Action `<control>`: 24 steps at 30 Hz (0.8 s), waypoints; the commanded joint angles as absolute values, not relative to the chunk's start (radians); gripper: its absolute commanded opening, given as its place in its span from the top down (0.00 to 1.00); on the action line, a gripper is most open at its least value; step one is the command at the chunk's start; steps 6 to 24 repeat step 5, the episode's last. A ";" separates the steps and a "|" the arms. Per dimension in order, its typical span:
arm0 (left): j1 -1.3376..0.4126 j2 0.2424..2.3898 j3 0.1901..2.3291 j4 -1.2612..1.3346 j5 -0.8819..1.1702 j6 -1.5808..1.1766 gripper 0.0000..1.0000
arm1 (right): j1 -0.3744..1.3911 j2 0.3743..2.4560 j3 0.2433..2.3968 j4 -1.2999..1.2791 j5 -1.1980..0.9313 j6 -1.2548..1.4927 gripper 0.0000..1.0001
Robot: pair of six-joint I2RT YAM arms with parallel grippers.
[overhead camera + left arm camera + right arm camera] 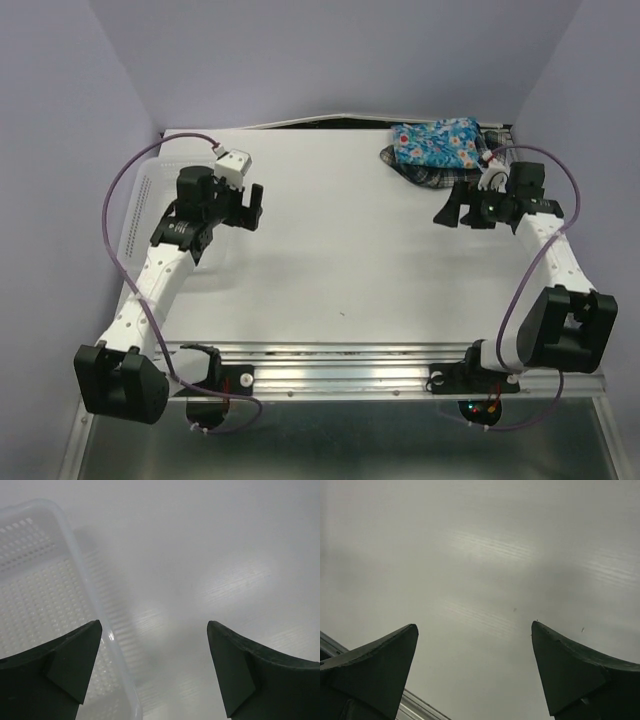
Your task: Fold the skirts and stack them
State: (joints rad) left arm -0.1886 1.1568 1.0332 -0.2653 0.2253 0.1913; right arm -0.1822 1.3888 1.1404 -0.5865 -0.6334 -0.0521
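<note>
In the top view, two skirts lie bunched together at the back right corner of the table. The bright blue floral skirt [440,140] rests on top of the dark plaid skirt [418,173], which sticks out below it. My right gripper [448,204] hovers just in front of the pile, open and empty. In the right wrist view the right gripper [474,630] has only bare table between its fingers. My left gripper [254,207] is open and empty over the left side of the table, far from the skirts. Neither wrist view shows the skirts.
A white lattice basket [135,205] stands along the table's left edge, and its rim [85,580] lies just left of my left gripper [154,630]. A metal rail [420,707] runs along the near edge. Purple walls close in the back and sides.
</note>
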 commanded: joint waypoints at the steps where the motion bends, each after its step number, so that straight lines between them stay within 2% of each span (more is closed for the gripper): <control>1: -0.190 1.076 0.964 -0.219 0.167 0.232 0.02 | -0.187 1.261 1.069 -0.552 -0.663 -0.072 0.00; 24: -0.190 1.062 0.946 -0.227 0.146 0.204 0.02 | -0.187 1.223 1.034 -0.554 -0.661 -0.072 0.00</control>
